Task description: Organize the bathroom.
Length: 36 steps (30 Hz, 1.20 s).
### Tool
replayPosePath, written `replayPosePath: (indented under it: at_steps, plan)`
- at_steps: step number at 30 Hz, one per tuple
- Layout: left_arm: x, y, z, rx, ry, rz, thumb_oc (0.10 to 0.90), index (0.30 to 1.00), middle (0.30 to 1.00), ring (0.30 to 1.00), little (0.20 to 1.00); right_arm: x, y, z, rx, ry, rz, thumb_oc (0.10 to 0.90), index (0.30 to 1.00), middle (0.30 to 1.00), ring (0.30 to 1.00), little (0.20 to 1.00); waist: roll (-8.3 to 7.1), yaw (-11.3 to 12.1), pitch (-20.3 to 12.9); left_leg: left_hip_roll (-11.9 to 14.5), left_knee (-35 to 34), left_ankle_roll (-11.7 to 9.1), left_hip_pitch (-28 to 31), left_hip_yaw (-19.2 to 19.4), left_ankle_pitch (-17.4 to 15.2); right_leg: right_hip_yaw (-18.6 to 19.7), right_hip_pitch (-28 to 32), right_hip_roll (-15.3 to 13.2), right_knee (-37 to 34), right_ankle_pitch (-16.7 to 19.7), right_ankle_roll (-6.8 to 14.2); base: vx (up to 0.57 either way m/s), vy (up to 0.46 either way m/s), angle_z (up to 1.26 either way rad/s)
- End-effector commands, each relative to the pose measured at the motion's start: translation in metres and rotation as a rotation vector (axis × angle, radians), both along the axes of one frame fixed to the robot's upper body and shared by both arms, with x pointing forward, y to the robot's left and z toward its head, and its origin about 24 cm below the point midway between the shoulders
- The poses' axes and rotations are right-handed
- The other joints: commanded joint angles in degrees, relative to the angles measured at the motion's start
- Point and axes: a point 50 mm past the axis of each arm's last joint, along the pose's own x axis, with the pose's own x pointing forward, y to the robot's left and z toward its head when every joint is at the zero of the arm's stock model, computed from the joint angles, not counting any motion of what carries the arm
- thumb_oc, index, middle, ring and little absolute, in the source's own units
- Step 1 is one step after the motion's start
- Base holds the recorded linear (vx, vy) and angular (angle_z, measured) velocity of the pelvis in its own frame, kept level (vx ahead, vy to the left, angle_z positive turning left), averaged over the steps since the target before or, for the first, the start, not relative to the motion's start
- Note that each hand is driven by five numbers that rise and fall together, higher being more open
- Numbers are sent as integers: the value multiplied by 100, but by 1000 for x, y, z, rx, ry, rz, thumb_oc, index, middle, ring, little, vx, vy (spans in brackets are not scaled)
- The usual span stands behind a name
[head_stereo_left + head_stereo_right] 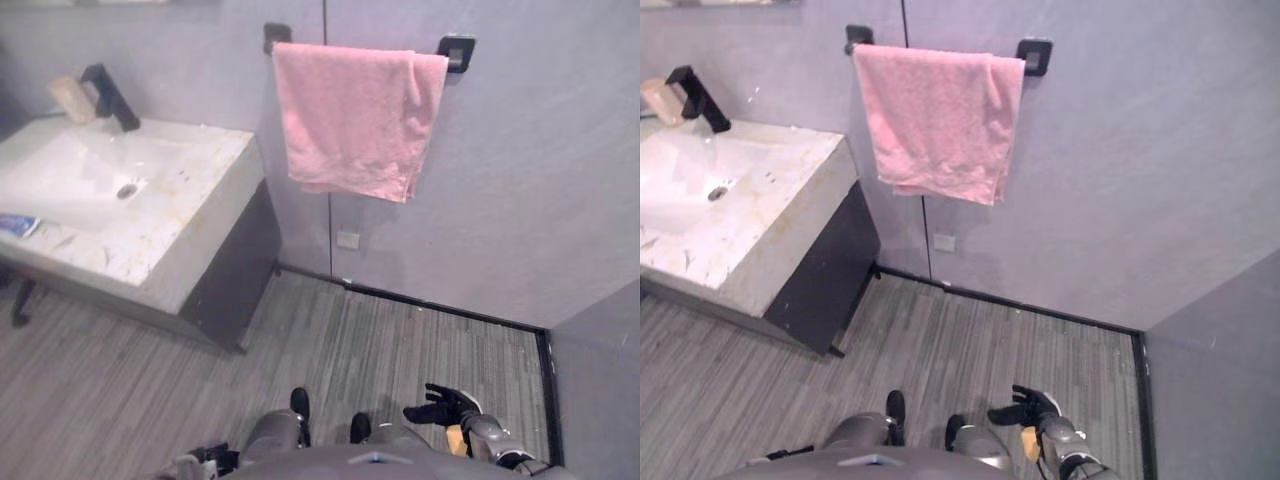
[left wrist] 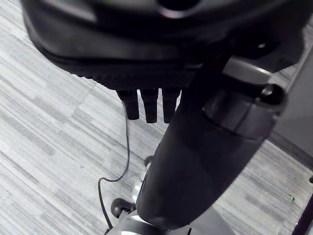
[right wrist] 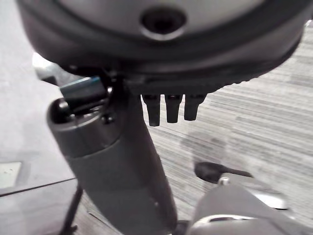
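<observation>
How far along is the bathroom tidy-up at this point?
Looks done: the pink towel hangs draped over the wall rail. In hand: nothing; the right hand is low over the floor, fingers relaxed, and the left hand holds nothing either. Possibly left: a small blue-and-white item lies on the sink counter, near its front edge.

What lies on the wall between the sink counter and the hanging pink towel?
Bare grey wall separates the sink counter from the pink towel; nothing else hangs there, as the left eye view shows.
</observation>
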Motion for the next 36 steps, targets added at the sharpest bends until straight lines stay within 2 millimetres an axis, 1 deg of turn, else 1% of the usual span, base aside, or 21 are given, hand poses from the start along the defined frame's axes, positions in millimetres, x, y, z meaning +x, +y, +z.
replayPosePath:
  at_steps: [1,3,5,7,9,10,11,12,13,15,16,19,20,22,23,25,26,28,31,34,36]
  plan:
    - [6,-16,-3,-16,-75,-20,800,900,900,900,900,5,-10,3,-36,1,16,800,900,900,900,900,4,-5,-244,171,-228,310,254,65,-375,750,364,134,113,-684,480,-198,106,68]
    - [11,-12,-1,12,-100,-28,800,900,900,900,900,4,-8,2,-33,20,30,800,900,900,900,900,-4,-26,-343,416,-331,193,587,204,-341,468,336,11,-81,-577,527,-237,208,80]
    - [16,-10,1,20,-113,-33,800,900,900,900,900,1,-9,2,-35,38,27,800,900,900,900,900,34,-78,-415,812,-609,-48,883,433,-71,227,352,-94,-276,-490,571,-191,279,106]
    - [18,-9,1,24,-110,-54,800,900,900,900,900,-3,-12,1,-34,50,-6,800,900,900,900,900,101,-122,-444,1066,-965,-208,1137,561,130,84,381,-172,-310,-466,632,-108,333,125]
    - [19,-9,1,24,-99,-69,800,900,900,900,900,-6,-15,1,-42,54,-10,800,900,900,900,900,160,-151,-469,1209,-1234,-306,1267,664,254,-17,380,-245,-309,-446,686,-93,419,139]
    - [18,-11,0,29,-94,-92,800,900,900,900,900,-10,-19,1,-45,72,-16,800,900,900,900,900,223,-156,-473,1250,-1489,-376,1458,728,243,-150,405,-371,-307,-396,781,-69,359,147]
    - [18,-11,0,28,-93,-91,800,900,900,900,900,-10,-19,1,-47,73,-15,800,900,900,900,900,227,-157,-484,1250,-1507,-380,1456,730,246,-162,395,-378,-309,-388,787,-107,636,192]
    - [16,-12,0,41,-78,-109,800,900,900,900,900,-15,-23,1,-65,88,-20,800,900,900,900,900,282,-124,-505,1193,-1762,-412,1623,767,189,-322,426,-566,-338,-286,954,-83,538,181]
    - [14,-12,-1,58,-54,-155,800,900,900,900,900,-14,-25,1,-71,85,-23,800,900,900,900,900,295,-102,-517,1142,-1835,-412,1666,791,153,-409,429,-647,-332,-240,1036,-105,684,203]
    - [3,-8,-2,90,22,-237,800,900,900,900,900,-9,-23,2,-58,57,-61,800,900,900,900,900,281,-63,-546,992,-1882,-337,1658,699,75,-388,380,-842,-320,-109,1204,-53,537,138]
    - [-5,-6,-3,102,60,-261,800,900,900,900,900,0,-21,4,-43,15,-100,800,900,900,900,900,280,-41,-563,888,-1855,-273,1610,600,24,-293,281,-926,-270,-31,1280,-13,595,78]
    - [-18,-7,-4,83,86,-243,800,900,900,900,900,11,-22,9,-24,-56,-149,800,900,900,900,900,254,-16,-493,632,-1591,-67,1469,478,-218,-80,176,-1319,-108,241,1323,-26,481,46]
    - [-19,-7,-4,85,92,-234,800,900,900,900,900,13,-21,9,-16,-67,-140,800,900,900,900,900,230,-13,-456,470,-1482,54,1424,494,-336,-21,38,-1627,84,575,1317,-45,441,40]
    - [-18,-9,-5,74,90,-222,800,900,900,900,900,16,-19,10,-25,-68,-98,800,900,900,900,900,235,-22,-396,331,-1386,164,1396,523,-426,35,-181,-1935,505,942,1283,-35,498,25]
    - [-15,-10,-5,77,77,-243,800,900,900,900,900,19,-19,10,-18,-67,-108,800,900,900,900,900,256,-72,-327,238,-1355,241,1412,520,-476,237,-438,-1869,959,1045,1248,1,487,13]
    - [-4,-10,-3,87,43,-326,800,900,900,900,900,18,-22,10,-27,-57,-142,800,900,900,900,900,326,-267,-261,157,-1423,328,1500,371,-456,668,-806,-1317,1440,918,1107,54,391,45]
    - [7,-11,-2,101,16,-373,800,900,900,900,900,16,-20,9,-22,-42,-166,800,900,900,900,900,314,-394,-244,77,-1432,355,1536,290,-499,841,-937,-954,1448,816,1103,82,225,90]
    - [12,-11,-1,112,4,-391,800,900,900,900,900,15,-19,8,-23,-32,-162,800,900,900,900,900,306,-431,-258,53,-1428,367,1528,270,-515,880,-978,-848,1420,788,1107,86,130,122]
    - [43,-12,6,156,-61,-445,800,900,900,900,900,4,-12,2,-44,44,-54,800,900,900,900,900,120,-742,-279,-192,-1260,471,1527,307,-709,1158,-1098,-124,678,456,1279,139,120,108]
    - [60,-15,10,150,-114,-430,800,900,900,900,900,-3,-13,1,-65,78,1,800,900,900,900,900,15,-852,-277,-352,-1207,538,1545,352,-789,1117,-1177,93,496,491,1324,141,84,52]
    - [79,-17,16,144,-163,-406,800,900,900,900,900,-12,-17,-1,-60,133,12,800,900,900,900,900,-38,-1007,-266,-464,-1245,641,1664,357,-840,1156,-1410,270,678,513,1351,215,73,1]
